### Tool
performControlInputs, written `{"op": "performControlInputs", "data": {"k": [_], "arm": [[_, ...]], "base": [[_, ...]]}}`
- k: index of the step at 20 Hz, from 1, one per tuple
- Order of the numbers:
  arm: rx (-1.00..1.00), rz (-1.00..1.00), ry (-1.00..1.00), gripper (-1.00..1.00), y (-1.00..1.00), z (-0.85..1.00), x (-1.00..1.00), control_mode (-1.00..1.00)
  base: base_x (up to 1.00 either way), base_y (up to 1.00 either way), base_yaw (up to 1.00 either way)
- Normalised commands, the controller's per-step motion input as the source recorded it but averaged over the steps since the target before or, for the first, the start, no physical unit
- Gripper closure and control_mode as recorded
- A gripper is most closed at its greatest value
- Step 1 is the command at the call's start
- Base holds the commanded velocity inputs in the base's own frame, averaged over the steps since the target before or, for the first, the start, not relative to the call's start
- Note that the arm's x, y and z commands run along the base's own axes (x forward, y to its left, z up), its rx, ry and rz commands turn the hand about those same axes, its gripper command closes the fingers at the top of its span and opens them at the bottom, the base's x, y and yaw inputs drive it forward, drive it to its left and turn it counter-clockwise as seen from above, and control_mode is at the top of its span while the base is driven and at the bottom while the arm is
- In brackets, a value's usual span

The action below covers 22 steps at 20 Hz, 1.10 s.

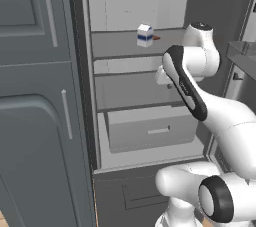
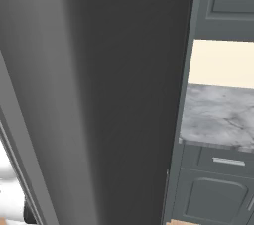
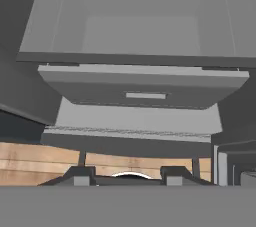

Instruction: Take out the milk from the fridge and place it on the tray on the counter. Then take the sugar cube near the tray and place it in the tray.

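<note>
Fridge (image 1: pixel 150 96) top and right side cut by the left base view's edge. Arm (image 1: pixel 200 86) hides part of the middle shelf; its fingers are behind the wrist. A small brown thing (image 1: pixel 157 37) behind the milk (image 1: pixel 145 35) is too small to identify. Tabletop (image 2: pixel 218 115) cut at the right edge. Drawer (image 3: pixel 142 86) handle is blurred.

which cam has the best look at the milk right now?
Left base view: the milk stands upright on an upper shelf of the open fridge, unobstructed. Right base view faces the dark fridge door and the counter. Hand view looks at the fridge drawer.
</note>
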Motion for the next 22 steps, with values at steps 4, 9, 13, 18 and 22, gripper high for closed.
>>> {"op": "performControlInputs", "data": {"k": [4,9,13,18,22], "arm": [[0.00,0.00,-0.13,-1.00,0.00,0.03,-0.37,-1.00],[0.00,0.00,-0.34,-1.00,0.00,0.32,-0.54,-1.00],[0.00,0.00,-0.30,-1.00,0.00,0.69,-0.41,-1.00],[0.00,0.00,-0.17,-1.00,0.00,0.92,-0.11,-1.00],[0.00,0.00,-0.07,-1.00,0.00,0.85,0.00,-1.00]], "base": [[0.00,0.00,0.00],[0.00,0.00,0.00],[0.00,0.00,0.00],[0.00,0.00,0.00],[0.00,0.00,0.00]]}}
